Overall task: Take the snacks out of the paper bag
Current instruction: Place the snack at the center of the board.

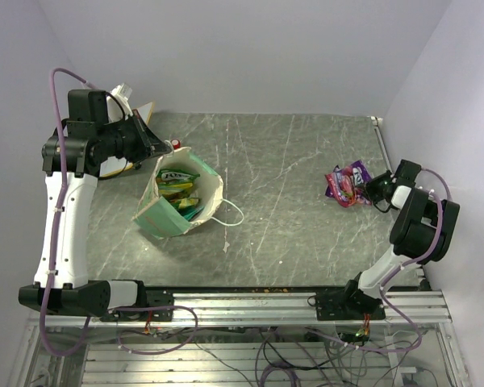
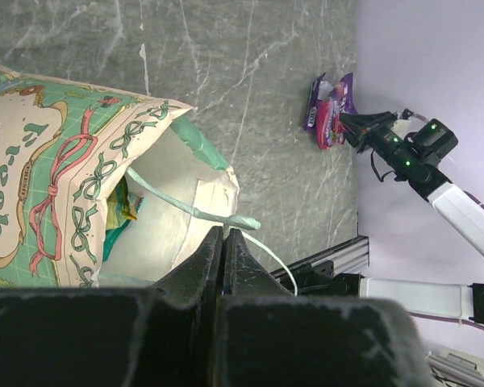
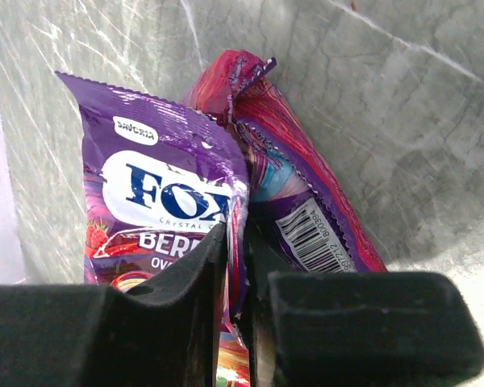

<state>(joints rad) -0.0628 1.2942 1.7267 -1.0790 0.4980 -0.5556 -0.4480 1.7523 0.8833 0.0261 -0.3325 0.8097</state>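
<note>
Top view, L to R: bag [image 1: 163, 222] is tipped at the 9 o'clock side of the table [image 1: 290, 153], bottom toward 7, mouth toward 1 o'clock. Green and yellow snacks [image 1: 177, 184] are seen inside. L gripper [image 2: 224, 235] is set at the rim's 11 o'clock corner, jaws shut. The bag's handle is apparently pinched betw. them, so the mouth is held agape.

Two packets are laid at 3 o'clock, well apart from bag: purple packet [image 3: 153, 185] w/ red packet [image 3: 306, 153] touching beside it. R gripper [image 3: 238, 242] is closed to a thin slit, w/ purple packet's foil edge caught in it.

Next reach is judged to run toward 9 o'clock from R gripper into the mouth. L arm is nearer but occupied.

Handle pinch is shown only by L wrist cam. Bag contents are shown well only from top. Foil in R jaws is resolved only by R wrist cam.
</note>
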